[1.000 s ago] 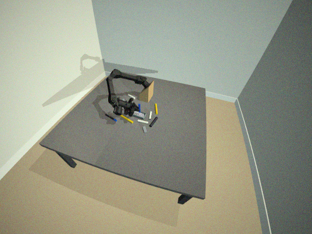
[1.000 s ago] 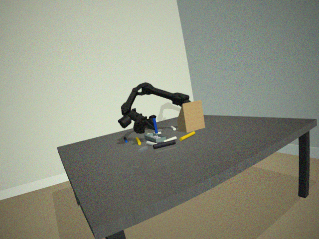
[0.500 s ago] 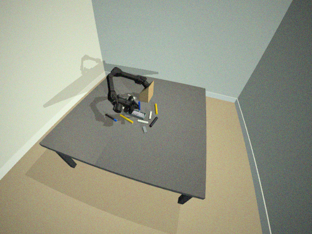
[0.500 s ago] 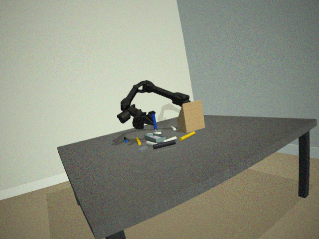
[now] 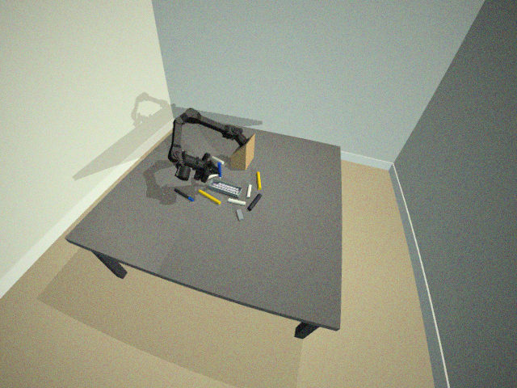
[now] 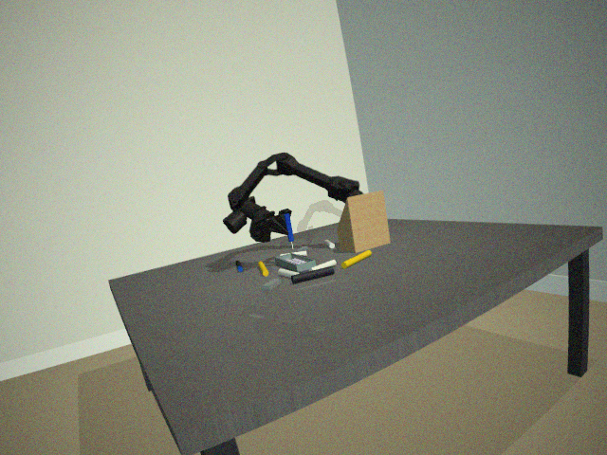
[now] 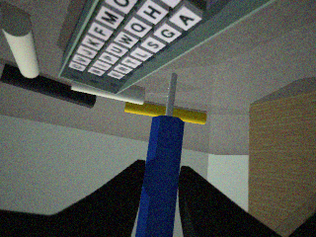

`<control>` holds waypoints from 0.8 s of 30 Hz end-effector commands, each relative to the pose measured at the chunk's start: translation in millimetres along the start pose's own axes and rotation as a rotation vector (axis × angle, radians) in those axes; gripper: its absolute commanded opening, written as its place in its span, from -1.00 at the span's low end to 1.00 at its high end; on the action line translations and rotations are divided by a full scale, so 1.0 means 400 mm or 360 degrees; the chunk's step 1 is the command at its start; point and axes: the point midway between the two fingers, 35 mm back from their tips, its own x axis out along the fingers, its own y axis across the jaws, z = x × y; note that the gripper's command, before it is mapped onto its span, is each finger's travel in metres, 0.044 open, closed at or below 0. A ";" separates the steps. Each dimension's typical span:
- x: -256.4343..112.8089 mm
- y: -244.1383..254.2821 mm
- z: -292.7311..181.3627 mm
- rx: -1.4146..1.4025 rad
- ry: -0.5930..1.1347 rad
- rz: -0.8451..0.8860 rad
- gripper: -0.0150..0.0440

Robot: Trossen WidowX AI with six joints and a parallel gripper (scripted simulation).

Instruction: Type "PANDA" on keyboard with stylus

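My gripper (image 5: 216, 170) (image 6: 286, 227) (image 7: 161, 171) is shut on the blue stylus (image 5: 219, 168) (image 6: 289, 227) (image 7: 166, 140). The stylus is held near upright, with its thin grey tip pointing down, clear of the desk. The keyboard (image 5: 225, 188) (image 6: 286, 263) (image 7: 170, 51) is a low grey-green tray with rows of white letter keys. In the wrist view the tip shows just outside the keyboard's long rim, beside the row with A, G and S; it touches no key that I can see. The D, N and Z keys are out of view there.
A wooden block (image 5: 250, 154) (image 6: 367, 223) (image 7: 281, 158) stands beside the arm's base. Around the keyboard lie yellow sticks, several white sticks, a black stick (image 5: 254, 202) (image 6: 312, 275) (image 7: 46, 86), a black pen with a blue end (image 5: 183, 194) and a small grey block (image 5: 239, 214).
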 end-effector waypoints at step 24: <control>0.019 -0.006 0.051 -0.0020 -0.0006 -0.0005 -0.22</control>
